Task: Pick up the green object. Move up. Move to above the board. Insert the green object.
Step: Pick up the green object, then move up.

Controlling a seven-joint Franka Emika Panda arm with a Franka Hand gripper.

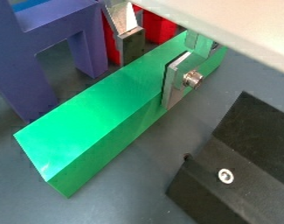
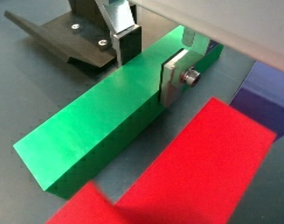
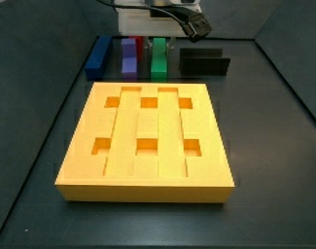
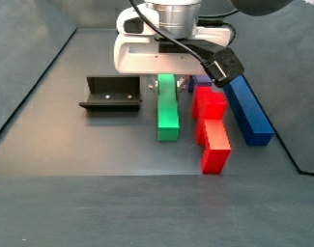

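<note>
Green bar [image 4: 167,108] lies flat on the floor between the fixture [image 4: 110,95] and the red piece [image 4: 211,121], well clear of the board [image 3: 147,141]. Gripper [image 2: 150,54] straddles its middle, plates alongside; they pinch it. Best hold squarely, then lift straight up.

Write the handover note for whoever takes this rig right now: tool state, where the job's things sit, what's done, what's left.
Tool: down at the middle of the green object, fingers straddling it and clamped on it.
Green object: flat on the floor, between the fixture and the red piece in a side view.
Board: on the floor, apart from the row of pieces, its holes empty.
Done: tool placed at the bar.
Left: lift, carry above the board, insert.
</note>
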